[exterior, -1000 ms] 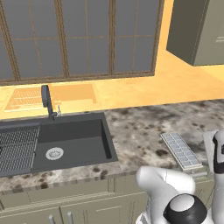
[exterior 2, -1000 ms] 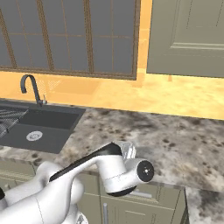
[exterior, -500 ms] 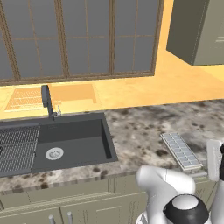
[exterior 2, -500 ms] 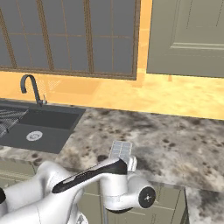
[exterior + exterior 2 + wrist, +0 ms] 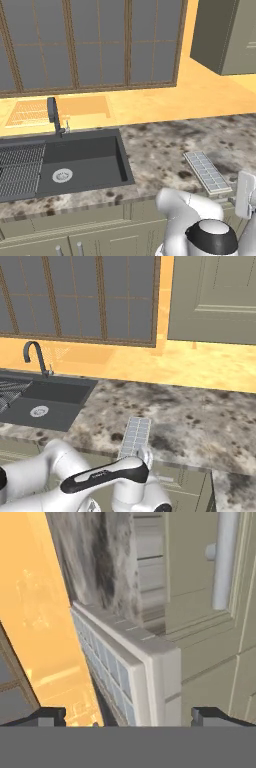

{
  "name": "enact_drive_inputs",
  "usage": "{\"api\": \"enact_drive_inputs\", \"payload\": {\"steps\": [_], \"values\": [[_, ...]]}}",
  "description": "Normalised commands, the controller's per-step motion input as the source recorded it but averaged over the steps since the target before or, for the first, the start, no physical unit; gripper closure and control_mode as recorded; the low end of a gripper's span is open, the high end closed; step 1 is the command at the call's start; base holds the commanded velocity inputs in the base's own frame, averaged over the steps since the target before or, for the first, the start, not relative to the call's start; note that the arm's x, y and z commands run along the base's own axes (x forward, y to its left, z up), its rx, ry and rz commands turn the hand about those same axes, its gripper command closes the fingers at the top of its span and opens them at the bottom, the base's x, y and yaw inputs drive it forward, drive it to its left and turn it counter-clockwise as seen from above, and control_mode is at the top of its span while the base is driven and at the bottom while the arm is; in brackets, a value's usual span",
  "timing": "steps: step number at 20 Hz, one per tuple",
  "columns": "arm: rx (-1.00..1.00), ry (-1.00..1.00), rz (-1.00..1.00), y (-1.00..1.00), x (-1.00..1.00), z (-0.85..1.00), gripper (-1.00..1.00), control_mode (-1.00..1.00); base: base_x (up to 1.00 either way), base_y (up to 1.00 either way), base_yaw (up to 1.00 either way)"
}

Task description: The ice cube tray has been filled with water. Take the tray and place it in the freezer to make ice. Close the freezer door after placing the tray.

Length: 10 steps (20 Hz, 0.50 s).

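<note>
Whitish-grey plastic fills the hand view as the ice cube tray point(image 5: 131, 662) sits dead ahead of the pincer point(image 5: 129, 716), its near corner between the two dark tips, which stand wide apart with nothing in them. No contact yet: the tray lies flat on the speckled stone worktop point(image 5: 165, 150), right at the front edge, its short end poking toward the arm. From the right base view the tray point(image 5: 135, 436) runs away from the hand, lengthwise toward the yellow wall, with the sink point(image 5: 75, 160) well off to the pincer's far side.

Now the risks. The pincer is rolled onto its side and is coming in low, level with the worktop's front edge and the cabinet fronts point(image 5: 210, 612) beneath it; a tip could catch the stone lip or the cabinet handle point(image 5: 225, 557) instead of straddling the tray. A grip on just this end corner would leave the long tray hanging as a lever, so it could tip or twist in the jaws. The water point(image 5: 116, 677) in the pale blue cells is the bigger worry: any tilt during the lift and it spills. A push without closing would merely slide the tray back.

Writing, brands, labels: none readable anywhere.
</note>
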Motion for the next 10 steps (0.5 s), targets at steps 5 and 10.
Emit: {"api": "enact_drive_inputs", "payload": {"steps": [5, 10], "values": [[0.0, -0.2, 0.0, 0.0, 0.0, -0.26, -1.0, -1.0, 0.0, 0.0, 0.0], [0.0, -0.19, 0.0, 0.0, 0.0, -0.18, -1.0, -1.0, 0.0, 0.0, 0.0]]}}
